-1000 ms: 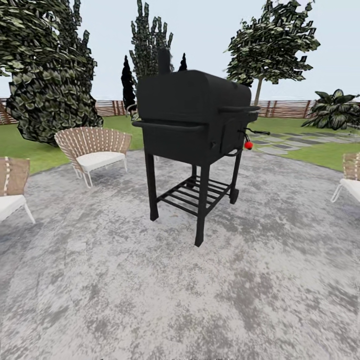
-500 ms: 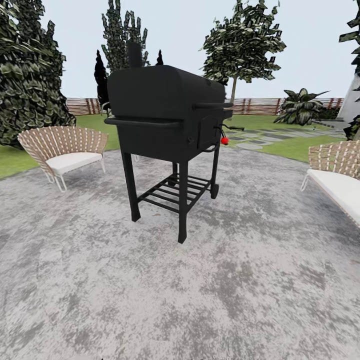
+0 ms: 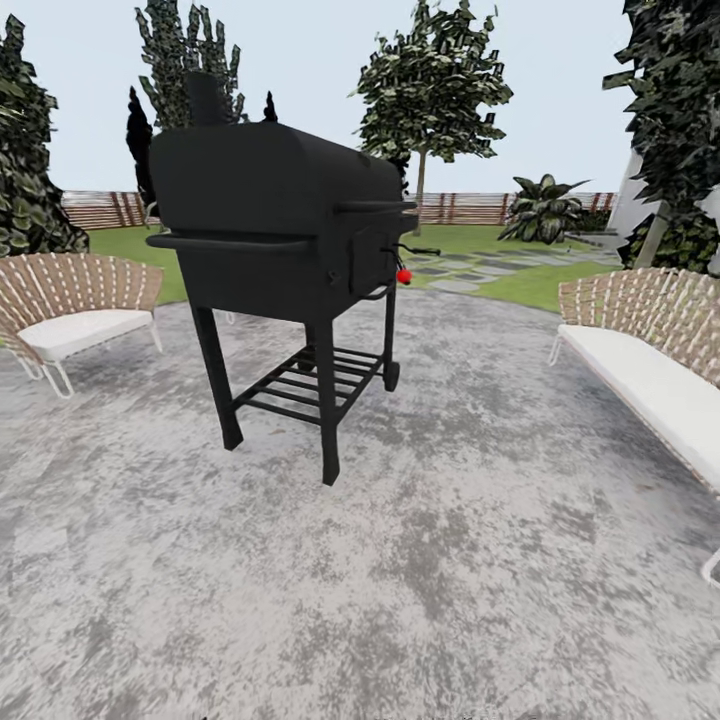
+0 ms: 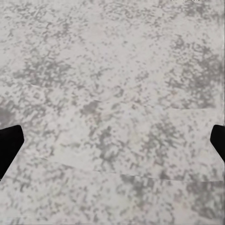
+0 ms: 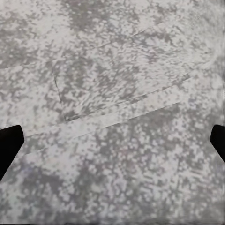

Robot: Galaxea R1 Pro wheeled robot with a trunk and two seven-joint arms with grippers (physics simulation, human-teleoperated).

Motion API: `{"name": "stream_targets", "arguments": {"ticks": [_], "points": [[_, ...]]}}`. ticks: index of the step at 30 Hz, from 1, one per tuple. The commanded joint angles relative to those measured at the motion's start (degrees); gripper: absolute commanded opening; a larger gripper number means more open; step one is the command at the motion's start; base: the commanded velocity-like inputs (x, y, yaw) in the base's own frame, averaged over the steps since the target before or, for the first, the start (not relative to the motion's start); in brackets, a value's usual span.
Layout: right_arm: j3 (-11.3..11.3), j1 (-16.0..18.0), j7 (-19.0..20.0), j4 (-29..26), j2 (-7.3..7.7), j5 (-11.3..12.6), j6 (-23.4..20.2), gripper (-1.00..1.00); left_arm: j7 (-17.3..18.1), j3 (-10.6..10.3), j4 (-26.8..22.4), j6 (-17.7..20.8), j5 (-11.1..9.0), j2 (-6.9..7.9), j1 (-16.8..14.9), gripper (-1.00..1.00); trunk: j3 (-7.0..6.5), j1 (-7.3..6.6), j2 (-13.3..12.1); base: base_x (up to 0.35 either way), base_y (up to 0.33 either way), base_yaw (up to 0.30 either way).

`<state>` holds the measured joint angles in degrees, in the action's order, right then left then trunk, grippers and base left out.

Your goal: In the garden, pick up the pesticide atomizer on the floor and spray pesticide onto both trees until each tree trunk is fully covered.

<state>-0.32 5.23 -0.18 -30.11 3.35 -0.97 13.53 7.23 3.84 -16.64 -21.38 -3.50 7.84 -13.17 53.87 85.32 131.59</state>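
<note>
Risk, item one: we stand on a mottled grey paved patio with a black barbecue grill close ahead on four thin legs; if we roll on without steering round it, we judge that the base or an arm could clip a leg and tip it.

Risk, item two: a woven chair with a white cushion sits to the left and a long woven bench to the right. The way between bench and grill is fairly open, but we judge that a turn taken too wide would brush the bench.

Risk, item three: several trees stand about, and spraying the wrong one would waste the task. A slim-trunked tree rises beyond the grill near the slatted fence; a dark columnar cypress and a broad-leaved shrub are not targets.

Task thing: the pesticide atomizer is not among what we see; the green lawn and stepping stones lie past the patio, and we judge the search leads there.

Grippers: the left gripper shows dark fingertips spread to both edges of its wrist view, wide apart over bare paving, holding and touching nothing. The right gripper is likewise spread wide, fingertips over paving, empty.
</note>
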Motion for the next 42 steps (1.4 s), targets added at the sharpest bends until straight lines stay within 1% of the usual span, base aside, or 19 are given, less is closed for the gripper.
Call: {"name": "stream_targets", "arguments": {"ticks": [1,8,13,23,42], "points": [[0.0,0.0,0.0,0.1,-0.01,-0.1,0.2,1.00,0.6,0.4,0.0,-0.1,-0.4,-0.02,0.0,1.00,0.09,-0.01,0.0,0.000,0.000,-0.270],[0.0,0.0,0.0,0.1,-0.01,-0.1,0.2,1.00,0.7,0.5,0.0,-0.1,-0.4,-0.02,0.0,1.00,0.37,-0.01,0.0,0.003,0.000,-0.270],[0.0,0.0,0.0,0.1,-0.01,-0.1,0.2,1.00,0.7,0.4,0.0,-0.1,-0.4,-0.02,0.0,1.00,0.56,-0.01,0.0,0.149,0.000,-0.270],[0.0,0.0,0.0,0.1,-0.01,-0.1,0.2,1.00,0.6,0.5,0.1,-0.1,-0.4,-0.02,0.0,1.00,0.96,-0.01,0.0,0.316,-0.066,-0.270],[0.0,0.0,0.0,0.1,-0.01,-0.2,0.2,1.00,-0.1,0.5,0.1,0.0,-0.4,-0.02,0.0,1.00,1.70,-0.01,0.0,0.298,-0.185,-0.267]]}}
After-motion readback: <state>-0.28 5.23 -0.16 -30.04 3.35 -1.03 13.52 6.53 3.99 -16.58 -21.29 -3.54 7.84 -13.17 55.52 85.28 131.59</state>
